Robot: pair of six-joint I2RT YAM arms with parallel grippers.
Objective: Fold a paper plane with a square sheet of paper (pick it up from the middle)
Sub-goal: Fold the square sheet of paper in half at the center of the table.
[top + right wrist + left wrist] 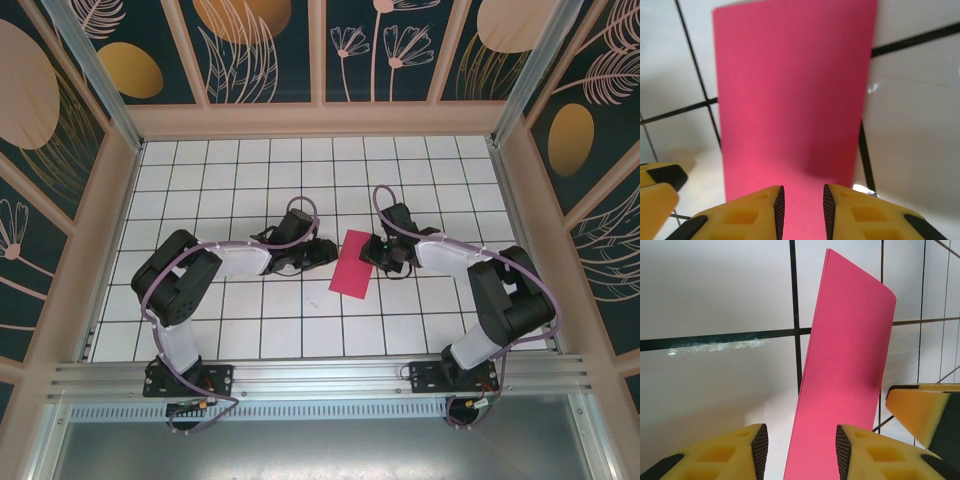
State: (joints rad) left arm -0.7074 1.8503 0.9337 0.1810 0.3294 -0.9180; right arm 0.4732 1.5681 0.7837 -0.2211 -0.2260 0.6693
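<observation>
Danger first: the paper is thin and lies loose on the worktop, so a hasty pinch could skid it or crumple its fold (one far corner curls up). The left hand stands half open, gripping nothing, with the paper's near end running into its gap. Across the paper, the right hand shows a narrow gap with nothing clamped.
</observation>
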